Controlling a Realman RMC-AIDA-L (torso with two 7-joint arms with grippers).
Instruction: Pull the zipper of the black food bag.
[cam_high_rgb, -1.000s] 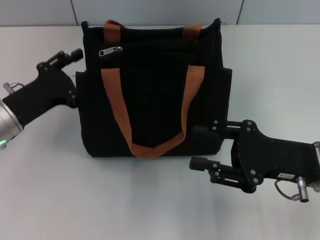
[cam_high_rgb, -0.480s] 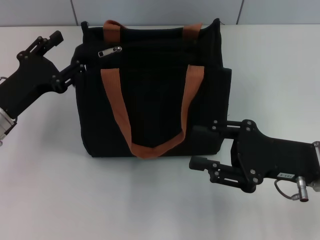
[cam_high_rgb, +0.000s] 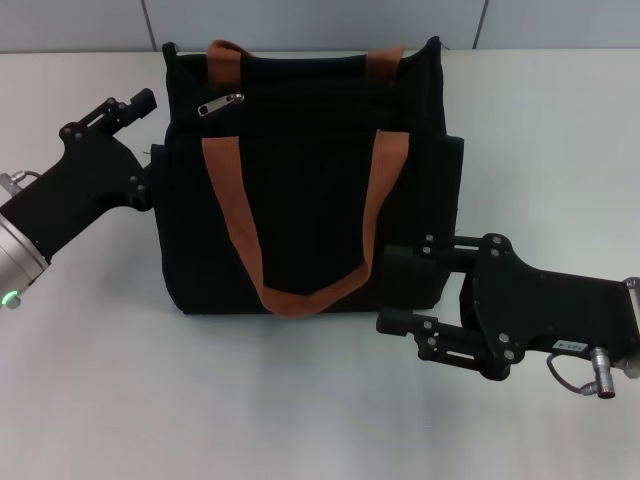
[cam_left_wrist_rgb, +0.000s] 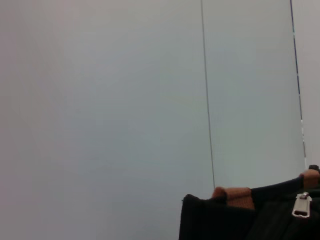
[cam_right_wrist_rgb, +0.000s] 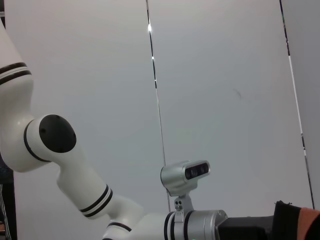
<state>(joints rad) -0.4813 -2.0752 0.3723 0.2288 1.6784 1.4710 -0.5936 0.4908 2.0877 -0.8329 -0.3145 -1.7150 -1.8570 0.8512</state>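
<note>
The black food bag lies flat on the white table with its rust-orange handles spread over its face. The zipper, a small silver pull tab, sits near the bag's far left corner and also shows in the left wrist view as the silver tab. My left gripper is just left of the bag's left edge, open, holding nothing, a short way left of the tab. My right gripper is open at the bag's near right corner, its upper finger over the fabric.
The white table extends in front of the bag and to both sides. A pale wall with vertical seams stands behind the table. The right wrist view shows my left arm and a corner of the bag.
My left gripper rose a little and shifted slightly beside the bag's left edge. The right gripper has not moved. The zipper has not moved.
</note>
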